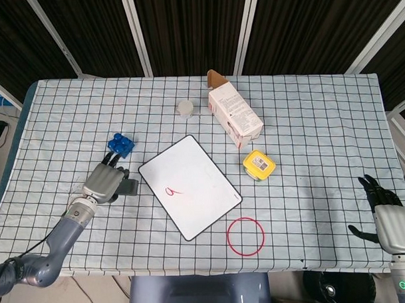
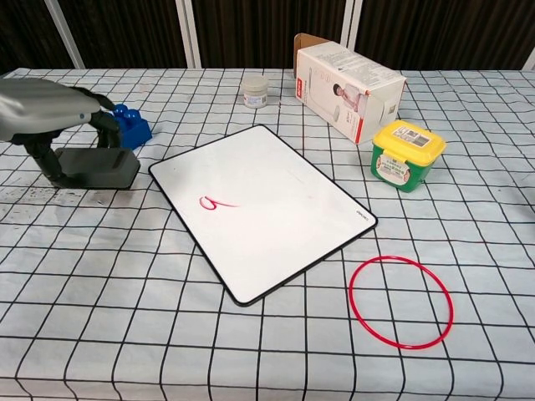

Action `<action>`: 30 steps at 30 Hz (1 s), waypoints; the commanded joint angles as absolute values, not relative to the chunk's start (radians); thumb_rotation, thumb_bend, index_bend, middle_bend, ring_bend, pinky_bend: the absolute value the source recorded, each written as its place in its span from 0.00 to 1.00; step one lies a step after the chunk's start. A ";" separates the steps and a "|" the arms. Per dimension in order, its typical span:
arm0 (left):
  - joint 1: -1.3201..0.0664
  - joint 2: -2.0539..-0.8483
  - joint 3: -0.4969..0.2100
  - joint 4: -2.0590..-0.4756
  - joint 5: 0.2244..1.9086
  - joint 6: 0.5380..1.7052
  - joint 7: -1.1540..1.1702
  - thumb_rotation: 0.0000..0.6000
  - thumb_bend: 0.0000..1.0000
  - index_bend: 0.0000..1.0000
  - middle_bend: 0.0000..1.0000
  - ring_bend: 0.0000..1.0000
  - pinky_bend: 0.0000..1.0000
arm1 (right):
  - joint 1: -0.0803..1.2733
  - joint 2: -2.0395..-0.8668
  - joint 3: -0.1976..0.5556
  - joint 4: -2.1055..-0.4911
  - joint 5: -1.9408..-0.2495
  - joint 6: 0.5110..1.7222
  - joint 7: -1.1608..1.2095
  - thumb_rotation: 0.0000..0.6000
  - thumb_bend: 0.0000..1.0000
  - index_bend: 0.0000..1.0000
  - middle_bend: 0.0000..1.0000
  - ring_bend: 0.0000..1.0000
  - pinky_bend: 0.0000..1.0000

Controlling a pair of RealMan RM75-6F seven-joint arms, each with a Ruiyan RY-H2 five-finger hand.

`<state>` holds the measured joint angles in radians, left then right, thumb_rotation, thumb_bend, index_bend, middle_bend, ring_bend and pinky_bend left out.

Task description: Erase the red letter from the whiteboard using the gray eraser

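Left hand (image 2: pixel 50 117) clamped over the gray eraser (image 2: pixel 99 170), fingers curled around it, near the desk's left edge. Red letter (image 2: pixel 215 202) on the whiteboard (image 1: pixel 190 186) just to the right of it, toward the near-left end. Right hand (image 1: pixel 390 219) spread and holding nothing at the near-right corner, well apart.

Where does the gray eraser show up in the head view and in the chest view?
Head view: gray eraser at left, under the left hand, just left of the whiteboard.
Chest view: eraser at far left, held by that hand.
Shared landmark: the blue block just behind it.
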<state>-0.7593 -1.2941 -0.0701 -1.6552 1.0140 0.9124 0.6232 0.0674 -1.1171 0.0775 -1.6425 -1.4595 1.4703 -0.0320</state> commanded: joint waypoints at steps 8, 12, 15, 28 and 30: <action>-0.884 -1.324 -0.152 -1.699 0.897 0.868 0.703 1.00 0.28 0.43 0.44 0.00 0.00 | 0.066 -1.116 0.078 -1.644 -1.457 1.471 -0.032 1.00 0.05 0.08 0.08 0.19 0.21; -0.947 -1.377 -0.164 -1.672 0.808 0.858 0.773 1.00 0.28 0.43 0.44 0.00 0.00 | 0.067 -1.118 0.078 -1.644 -1.456 1.469 -0.036 1.00 0.05 0.08 0.08 0.19 0.21; -0.985 -1.422 -0.171 -1.646 0.762 0.866 0.810 1.00 0.28 0.43 0.45 0.00 0.00 | 0.066 -1.119 0.079 -1.645 -1.453 1.471 -0.037 1.00 0.05 0.08 0.08 0.19 0.21; -1.054 -1.563 -0.129 -1.558 0.712 0.890 0.866 1.00 0.28 0.43 0.45 0.00 0.00 | 0.064 -1.116 0.080 -1.646 -1.451 1.473 -0.032 1.00 0.05 0.08 0.08 0.19 0.21; -1.056 -1.578 -0.126 -1.544 0.712 0.897 0.862 1.00 0.28 0.43 0.45 0.00 0.00 | 0.064 -1.115 0.080 -1.647 -1.451 1.472 -0.032 1.00 0.05 0.08 0.08 0.19 0.21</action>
<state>-1.0536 -1.5705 -0.1293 -1.5516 0.7116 0.8919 0.8630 0.0639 -1.1146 0.0799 -1.6466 -1.4505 1.4720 -0.0321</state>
